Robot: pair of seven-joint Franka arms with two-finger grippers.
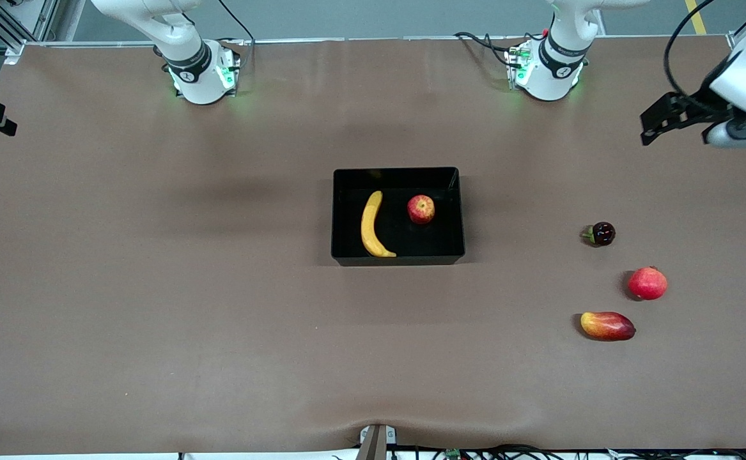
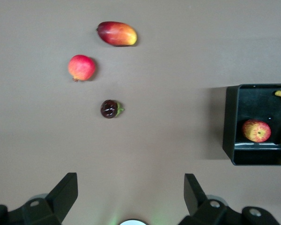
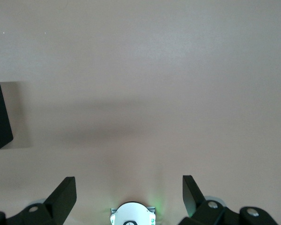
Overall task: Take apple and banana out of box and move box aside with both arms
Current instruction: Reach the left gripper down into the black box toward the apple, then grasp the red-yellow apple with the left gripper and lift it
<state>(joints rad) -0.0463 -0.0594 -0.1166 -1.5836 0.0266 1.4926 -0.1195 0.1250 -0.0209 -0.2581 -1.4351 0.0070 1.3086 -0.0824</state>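
Yellow banana point(image 1: 373, 225), black box point(image 1: 398, 259)

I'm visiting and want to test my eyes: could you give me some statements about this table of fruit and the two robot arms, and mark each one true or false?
1. The banana and the apple both lie inside the black tray. True.
2. The mango is in the tray too. False: it lies on the table, toward the left arm's end.
3. The left gripper is holding a fruit. False: it is open and holds nothing, up over the table's left-arm end.
4. The right gripper is open and holds nothing. True.
5. The small dark fruit lies farther from the front camera than the red round fruit. True.
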